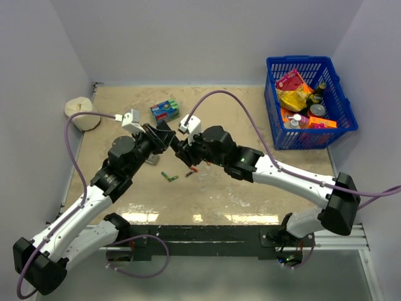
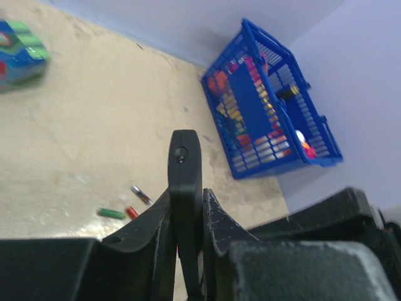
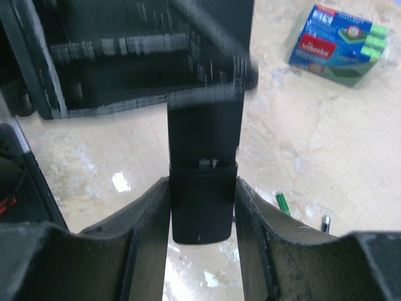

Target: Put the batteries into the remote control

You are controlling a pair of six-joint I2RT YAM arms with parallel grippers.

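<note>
Left gripper [image 2: 186, 205] pinches remote [image 2: 185, 166] across its thin edges; right gripper [image 3: 202, 191] clamps its long sides. Batteries [image 1: 169, 177] lie loose on open table [image 1: 250, 194] underneath.

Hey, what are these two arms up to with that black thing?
Both arms are holding one slim black remote up between them over the table. The left gripper is clamped on one end and the right gripper pinches the other end by its sides. A few batteries, green and red, lie loose on the table below.
</note>
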